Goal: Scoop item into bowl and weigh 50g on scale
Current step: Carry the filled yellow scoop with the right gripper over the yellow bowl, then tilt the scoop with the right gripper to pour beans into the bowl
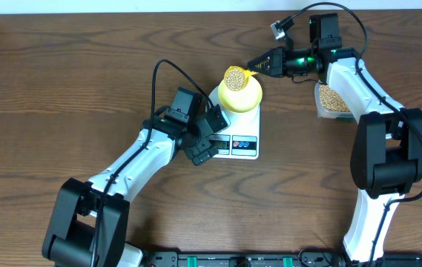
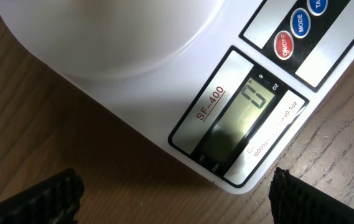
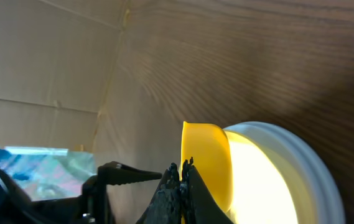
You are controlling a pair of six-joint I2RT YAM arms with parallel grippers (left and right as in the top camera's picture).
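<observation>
The pale yellow bowl (image 1: 241,95) sits on the white scale (image 1: 249,124). My right gripper (image 1: 254,68) is shut on the handle of a yellow scoop (image 1: 235,77) that is full of tan beans (image 1: 234,76) and held over the bowl's rim. In the right wrist view the scoop (image 3: 206,162) is right beside the bowl (image 3: 276,177), with my fingers (image 3: 183,171) pinched on it. My left gripper (image 1: 205,148) is open beside the scale's front left corner. In the left wrist view the scale's display (image 2: 239,117) shows between the fingers (image 2: 173,198).
A clear plastic tub of beans (image 1: 331,98) stands to the right of the scale, partly under my right arm. The scale has red and blue buttons (image 2: 292,36) on its front edge. Bare wooden table surrounds everything.
</observation>
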